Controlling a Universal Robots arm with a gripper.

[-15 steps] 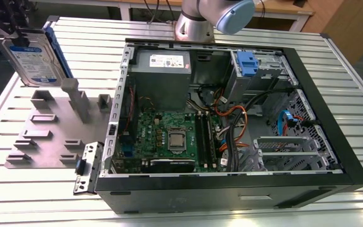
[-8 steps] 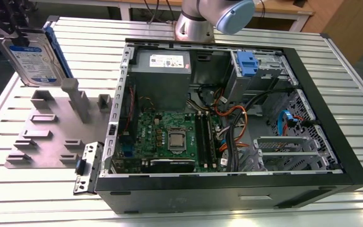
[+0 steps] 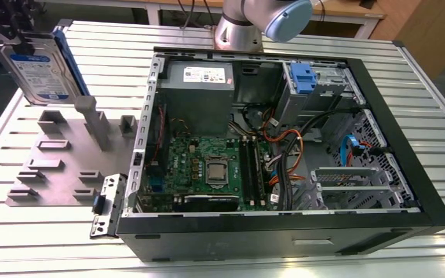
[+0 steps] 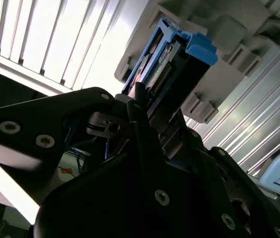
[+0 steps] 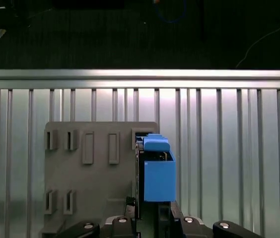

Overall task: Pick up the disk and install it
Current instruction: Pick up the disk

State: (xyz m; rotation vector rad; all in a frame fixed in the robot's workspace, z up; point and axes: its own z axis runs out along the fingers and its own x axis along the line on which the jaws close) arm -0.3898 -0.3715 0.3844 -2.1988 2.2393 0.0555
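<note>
The computer case (image 3: pixel 408 191) lies open on the slatted table (image 3: pixel 423 87). The fixture plate (image 3: pixel 53 168) lies just beside the case, on the exterior view's left. Over that plate's far end, away from the case, the disk (image 3: pixel 41 72) stands on edge in the gripper (image 4: pixel 147 106). The arm base (image 3: pixel 236 35) stands behind the case.
</note>
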